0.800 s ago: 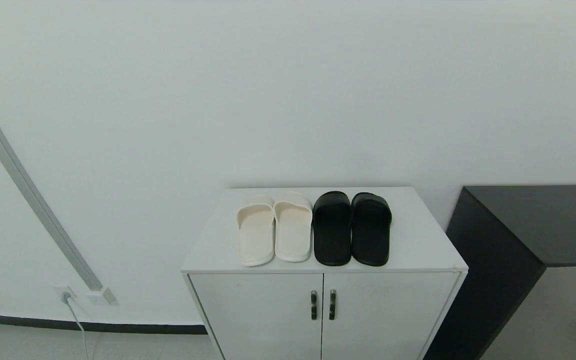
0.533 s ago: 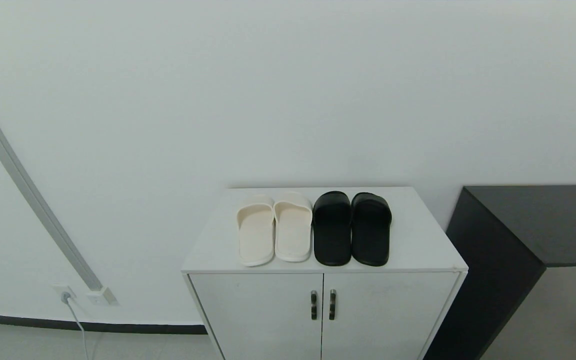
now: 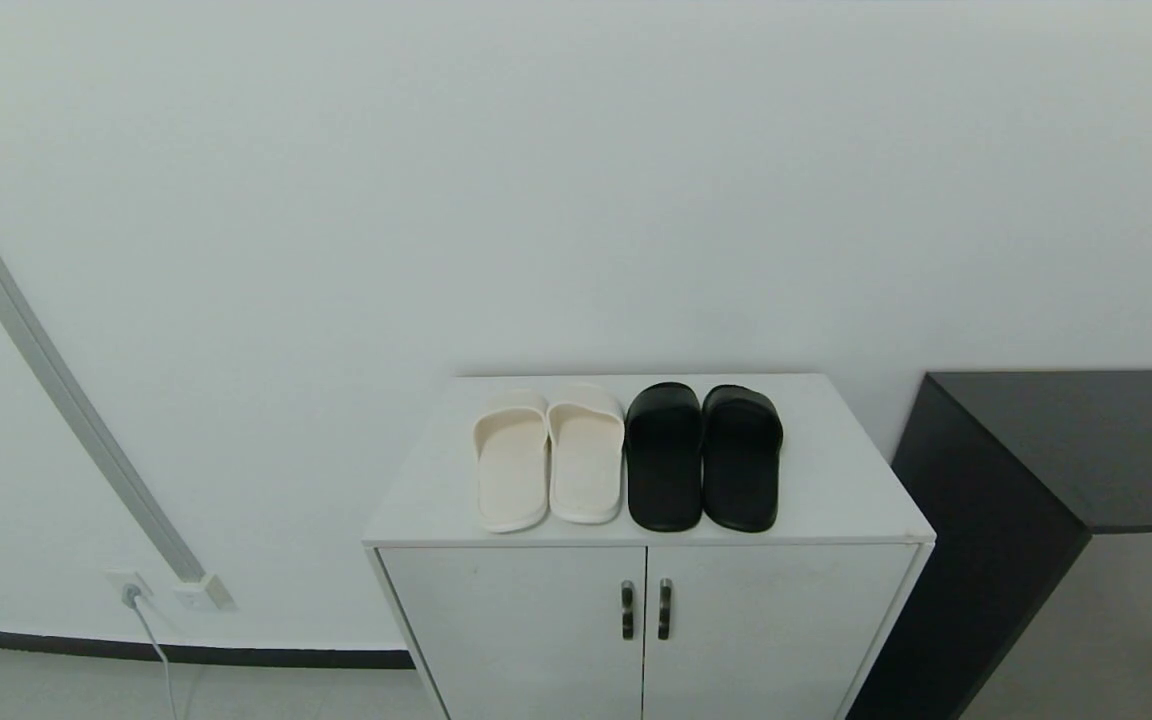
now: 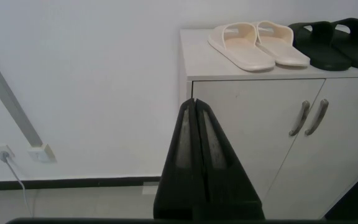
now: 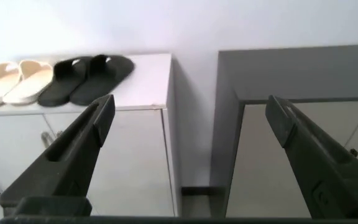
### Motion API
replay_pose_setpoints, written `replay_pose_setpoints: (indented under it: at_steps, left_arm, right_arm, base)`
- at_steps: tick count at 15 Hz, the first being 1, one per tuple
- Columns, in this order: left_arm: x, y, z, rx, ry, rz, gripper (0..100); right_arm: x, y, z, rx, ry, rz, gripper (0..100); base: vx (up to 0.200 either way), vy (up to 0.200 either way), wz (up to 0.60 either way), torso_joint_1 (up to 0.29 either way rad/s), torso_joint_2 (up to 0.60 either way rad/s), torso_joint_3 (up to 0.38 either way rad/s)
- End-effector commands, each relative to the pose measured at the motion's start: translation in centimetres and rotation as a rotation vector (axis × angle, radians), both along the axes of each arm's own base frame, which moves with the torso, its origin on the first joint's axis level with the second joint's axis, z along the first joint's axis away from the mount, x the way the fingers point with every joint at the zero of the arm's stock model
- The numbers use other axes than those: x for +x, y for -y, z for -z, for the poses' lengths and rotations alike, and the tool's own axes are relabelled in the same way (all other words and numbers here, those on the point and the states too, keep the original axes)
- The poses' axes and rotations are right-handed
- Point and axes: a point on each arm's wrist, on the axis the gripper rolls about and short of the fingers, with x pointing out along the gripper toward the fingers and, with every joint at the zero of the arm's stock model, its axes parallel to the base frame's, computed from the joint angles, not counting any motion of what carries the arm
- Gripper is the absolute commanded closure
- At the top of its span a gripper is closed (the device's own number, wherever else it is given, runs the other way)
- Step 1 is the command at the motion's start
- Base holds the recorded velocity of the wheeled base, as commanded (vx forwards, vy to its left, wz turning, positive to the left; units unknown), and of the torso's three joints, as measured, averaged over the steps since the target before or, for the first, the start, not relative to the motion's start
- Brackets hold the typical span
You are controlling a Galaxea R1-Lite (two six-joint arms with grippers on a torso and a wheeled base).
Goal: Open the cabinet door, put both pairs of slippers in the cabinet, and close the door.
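A white cabinet (image 3: 496,500) stands against the wall, both doors shut, with two dark handles (image 3: 645,609) at the middle seam. On its top lie a cream pair of slippers (image 3: 548,460) and, to their right, a black pair of slippers (image 3: 703,456), side by side. My left gripper (image 4: 196,106) is shut, held low in front of the cabinet's left side, with the slippers (image 4: 258,43) above it. My right gripper (image 5: 188,115) is open and empty, off the cabinet's right side, with the black slippers (image 5: 86,78) up and away from it.
A dark grey cabinet (image 3: 1056,470) stands close to the white cabinet's right side. A wall socket with a plugged cable (image 3: 131,595) and a slanted grey conduit (image 3: 46,370) are on the wall to the left. Open floor lies on the left.
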Motion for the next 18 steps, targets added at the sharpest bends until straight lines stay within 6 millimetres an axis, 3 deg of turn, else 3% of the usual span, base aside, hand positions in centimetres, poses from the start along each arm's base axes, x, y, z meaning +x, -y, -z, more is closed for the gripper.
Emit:
replay_pose_setpoints:
  at_steps: [1,7,14,18]
  left_arm:
    - [0.0,0.0,0.0,-0.001,-0.001,-0.001,100]
    - [0.0,0.0,0.0,0.001,-0.003,0.001,100]
    - [0.0,0.0,0.0,0.001,-0.001,-0.001,100]
    - [0.0,0.0,0.0,0.001,-0.001,0.001,100]
  right_arm:
    - [4.1,-0.2,1.2,-0.008,-0.293,-0.084,0]
    - [11.5,-2.1,-2.1,-0.018,-0.378,-0.268,0]
    - [19.4,-13.3,-4.6,0.024,-0.397,-0.362,0]
    - [23.7,-18.7,-3.8,0.015,-0.396,-0.266,0]
  base:
    - [0.000,0.000,0.00,0.000,0.00,0.000]
    - [0.000,0.000,0.00,0.000,0.00,0.000]
    - [0.000,0.000,0.00,0.000,0.00,0.000]
    - [0.000,0.000,0.00,0.000,0.00,0.000]
